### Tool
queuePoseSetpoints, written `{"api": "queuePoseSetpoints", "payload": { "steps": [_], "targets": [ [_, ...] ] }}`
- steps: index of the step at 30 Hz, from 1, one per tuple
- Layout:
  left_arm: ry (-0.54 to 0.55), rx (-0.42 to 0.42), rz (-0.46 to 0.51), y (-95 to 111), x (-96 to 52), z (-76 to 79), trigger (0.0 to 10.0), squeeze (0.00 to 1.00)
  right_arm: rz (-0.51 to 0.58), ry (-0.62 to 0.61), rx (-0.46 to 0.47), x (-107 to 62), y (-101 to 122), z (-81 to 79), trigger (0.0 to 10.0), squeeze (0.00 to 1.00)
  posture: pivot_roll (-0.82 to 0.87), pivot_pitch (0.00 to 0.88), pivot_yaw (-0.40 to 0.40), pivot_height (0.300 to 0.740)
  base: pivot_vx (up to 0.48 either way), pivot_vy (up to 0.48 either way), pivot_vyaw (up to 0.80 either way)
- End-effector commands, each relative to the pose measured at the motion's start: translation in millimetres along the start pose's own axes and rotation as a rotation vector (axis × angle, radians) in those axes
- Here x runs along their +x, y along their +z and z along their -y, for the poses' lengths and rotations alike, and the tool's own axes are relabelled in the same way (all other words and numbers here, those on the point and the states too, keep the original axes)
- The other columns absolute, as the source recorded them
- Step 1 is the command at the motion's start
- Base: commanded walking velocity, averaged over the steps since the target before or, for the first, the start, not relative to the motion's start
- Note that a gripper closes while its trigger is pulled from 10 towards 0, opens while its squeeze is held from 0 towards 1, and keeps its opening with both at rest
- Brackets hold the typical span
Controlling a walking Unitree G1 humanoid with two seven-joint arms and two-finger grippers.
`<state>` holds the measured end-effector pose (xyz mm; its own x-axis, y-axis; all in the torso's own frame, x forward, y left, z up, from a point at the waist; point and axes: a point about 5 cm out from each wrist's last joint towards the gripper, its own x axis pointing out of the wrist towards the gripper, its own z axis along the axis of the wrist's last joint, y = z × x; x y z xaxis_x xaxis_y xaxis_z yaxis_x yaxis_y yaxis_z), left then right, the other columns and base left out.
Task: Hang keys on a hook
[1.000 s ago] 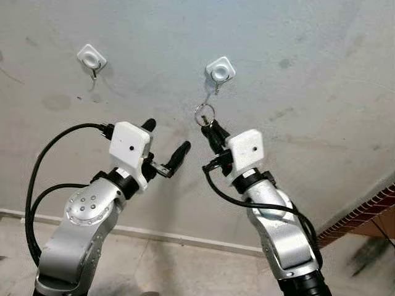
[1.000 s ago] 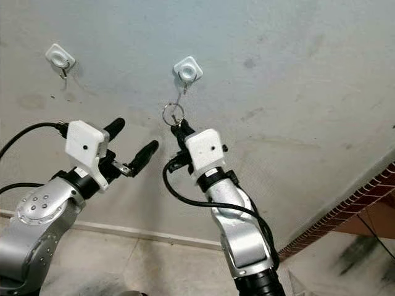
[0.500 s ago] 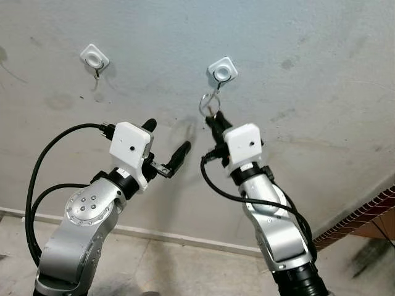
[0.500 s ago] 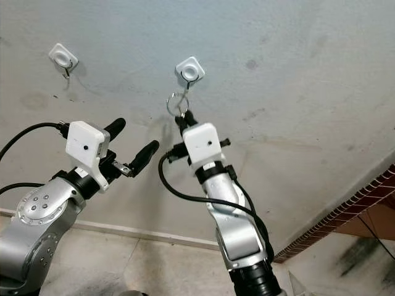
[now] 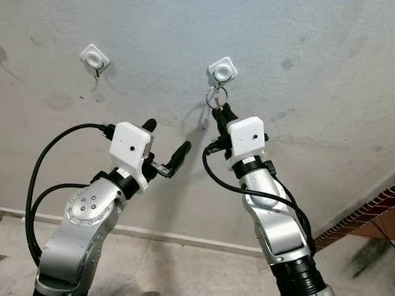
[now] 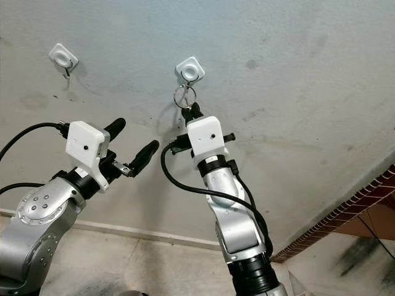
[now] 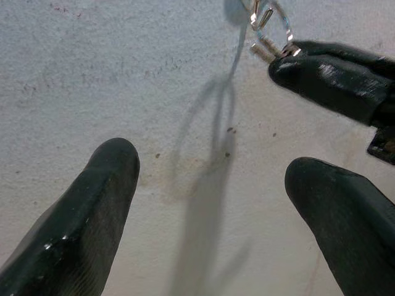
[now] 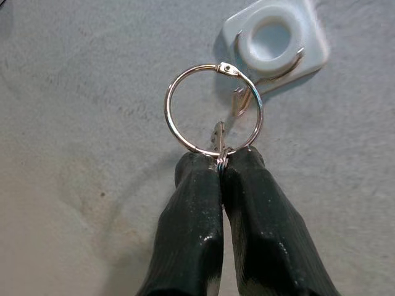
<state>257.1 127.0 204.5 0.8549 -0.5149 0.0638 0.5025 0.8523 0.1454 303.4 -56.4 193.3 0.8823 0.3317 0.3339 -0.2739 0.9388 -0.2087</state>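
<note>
Right gripper point(image 8: 220, 169) was clenched on the key ring point(image 8: 213, 108), ring just above its fingertips, overlapping the hook point(image 8: 274, 46). Left gripper point(image 5: 166, 145) stood open, beside it, holding nothing.

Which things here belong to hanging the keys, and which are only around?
For the job:
- round silver key ring
- white square wall hook above it
- right pincer, shut on the ring

Only around:
- second white square hook further left
- left pincer, open
- grey plastered wall
</note>
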Motion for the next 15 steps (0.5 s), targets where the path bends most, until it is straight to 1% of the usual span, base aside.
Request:
{"api": "queuePoseSetpoints", "payload": {
  "steps": [1,15],
  "targets": [
    [-0.004,0.007,-0.002,-0.4,0.3,1.4,10.0,0.0,0.013,-0.012,0.003,4.4,3.1,-0.1,10.0,0.0,0.33,0.08,-0.03,0.74,0.0,0.0,0.0],
    [-0.004,0.004,-0.003,-0.3,0.1,2.4,10.0,0.0,-0.024,-0.003,0.004,11.2,-2.4,-5.4,10.0,0.0,0.33,0.082,-0.033,0.74,0.0,0.0,0.0]
  ]
}}
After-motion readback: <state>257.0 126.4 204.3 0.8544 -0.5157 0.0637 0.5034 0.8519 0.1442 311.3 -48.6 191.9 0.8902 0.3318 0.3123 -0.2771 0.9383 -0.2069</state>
